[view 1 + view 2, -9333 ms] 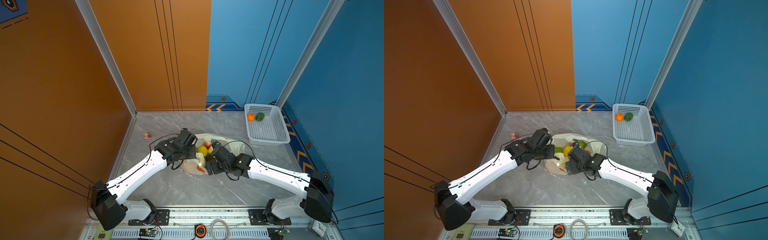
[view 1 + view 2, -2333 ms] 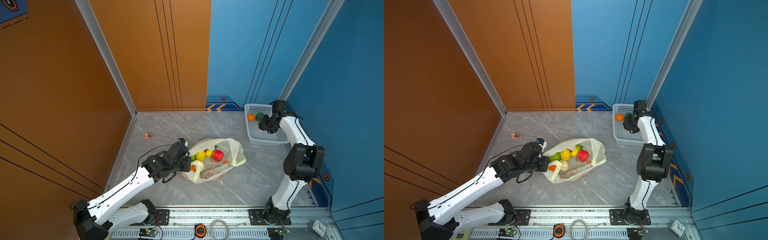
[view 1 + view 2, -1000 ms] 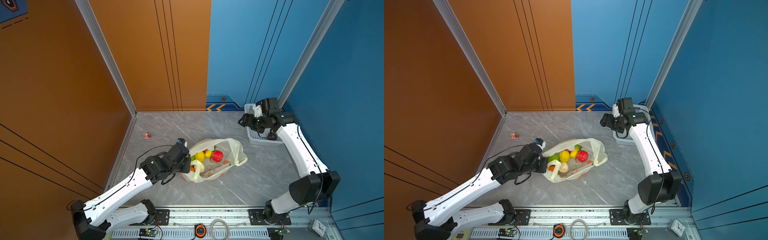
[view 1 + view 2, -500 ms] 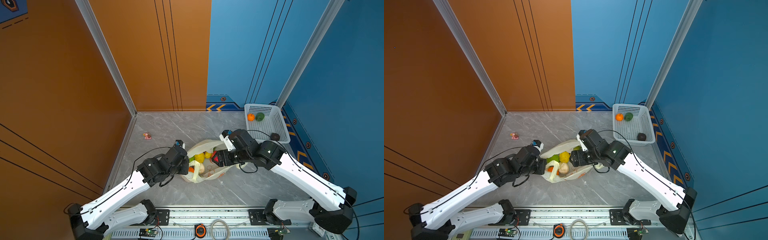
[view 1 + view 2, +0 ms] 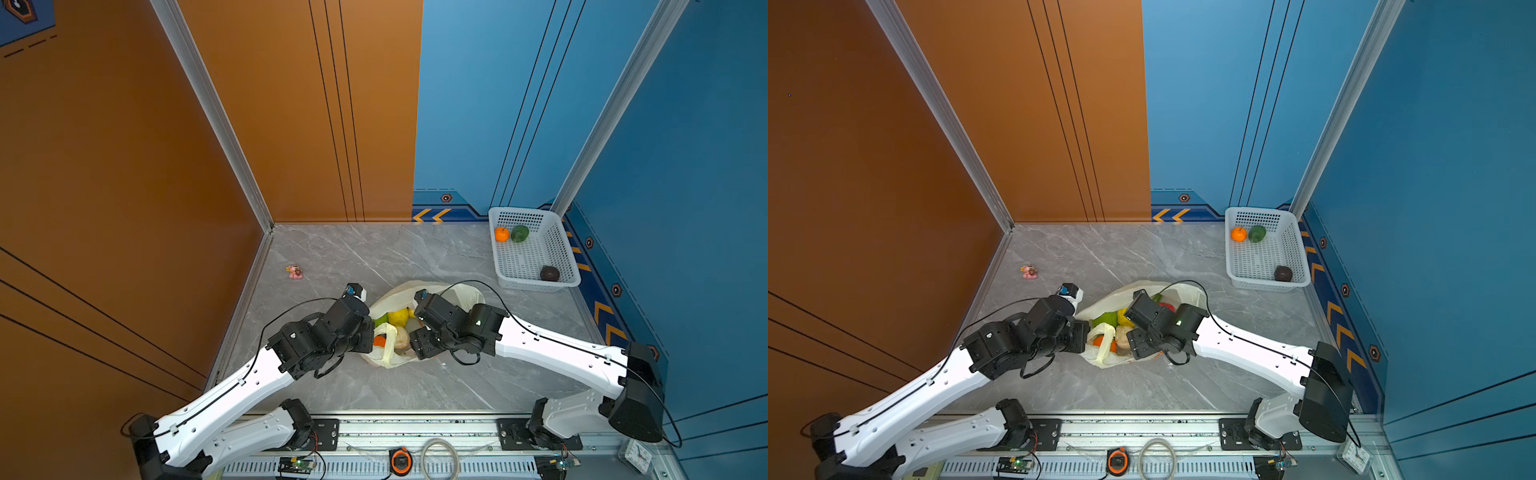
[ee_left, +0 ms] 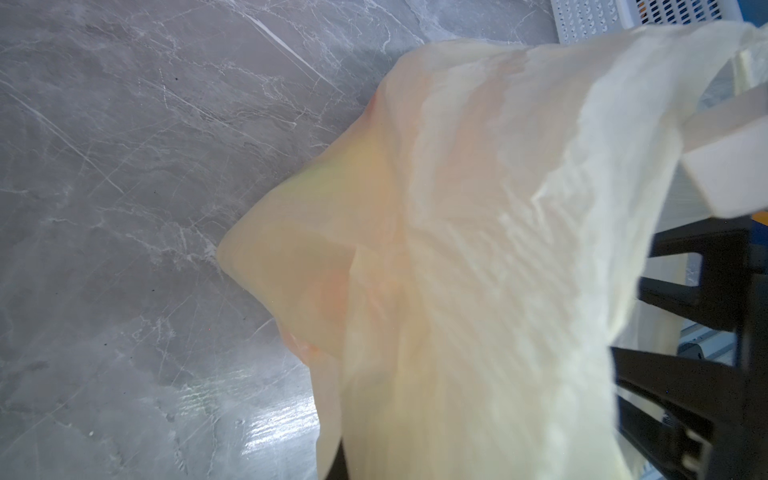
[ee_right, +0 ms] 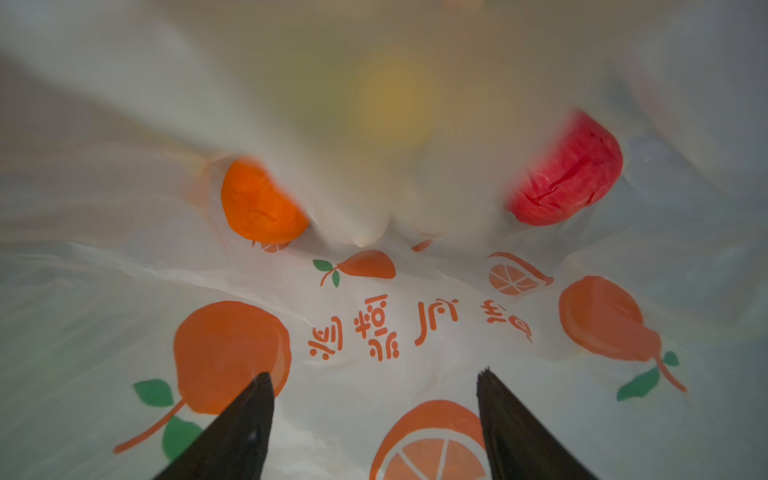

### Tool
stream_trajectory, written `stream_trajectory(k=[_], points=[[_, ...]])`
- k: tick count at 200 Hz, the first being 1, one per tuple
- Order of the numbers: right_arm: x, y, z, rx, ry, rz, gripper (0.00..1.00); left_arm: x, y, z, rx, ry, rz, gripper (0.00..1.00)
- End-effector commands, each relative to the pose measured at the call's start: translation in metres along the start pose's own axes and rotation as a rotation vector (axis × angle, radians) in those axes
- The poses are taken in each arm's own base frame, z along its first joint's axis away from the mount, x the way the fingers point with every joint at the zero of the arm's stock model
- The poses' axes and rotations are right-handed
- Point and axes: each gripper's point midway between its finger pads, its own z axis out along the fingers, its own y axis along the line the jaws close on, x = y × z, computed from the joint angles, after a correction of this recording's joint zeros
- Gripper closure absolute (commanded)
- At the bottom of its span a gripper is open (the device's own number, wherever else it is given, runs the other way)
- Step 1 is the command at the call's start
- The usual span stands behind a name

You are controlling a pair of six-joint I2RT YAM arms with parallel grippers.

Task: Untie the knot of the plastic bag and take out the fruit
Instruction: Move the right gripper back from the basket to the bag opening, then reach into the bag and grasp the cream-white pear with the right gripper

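The grey marble tabletop (image 5: 374, 257) carries the plastic bag (image 5: 467, 293) near its front middle. The bag's mouth is open and fruit shows inside. The white perforated basket (image 5: 561, 253) stands well apart at the back right corner. The left hand (image 5: 370, 336) is pressed together on the bag's left edge, and stretched plastic fills its wrist view. The right hand (image 7: 373, 372) reaches into the bag from the right, fingers spread and empty above the printed plastic. An orange fruit (image 7: 262, 208) and a red fruit (image 7: 569, 174) lie just beyond its fingertips, with a blurred yellow fruit (image 7: 395, 104) farther in. The basket holds a round orange (image 5: 501, 235), a green fruit (image 5: 519, 233) and a dark brown fruit (image 5: 550, 273). A tiny pink toy figure (image 5: 294, 272) sits well to the bag's left.
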Motion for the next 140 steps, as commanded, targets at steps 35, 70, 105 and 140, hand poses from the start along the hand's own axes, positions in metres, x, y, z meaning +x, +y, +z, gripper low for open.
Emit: stream_trajectory(k=[35, 70, 105, 140], points=[[0.049, 0.016, 0.021, 0.025, 0.037, -0.005, 0.23, 0.012, 0.003, -0.004, 0.021, 0.027, -0.028, 1.00], [0.085, 0.026, 0.038, 0.014, 0.114, 0.009, 0.23, 0.015, 0.000, -0.005, 0.042, 0.044, -0.031, 1.00], [0.056, 0.031, 0.045, 0.001, 0.111, 0.036, 0.21, 0.029, 0.000, 0.000, 0.056, 0.091, -0.014, 1.00], [0.024, 0.033, 0.054, -0.013, 0.102, 0.098, 0.20, 0.033, 0.003, 0.002, 0.052, 0.097, -0.007, 1.00]])
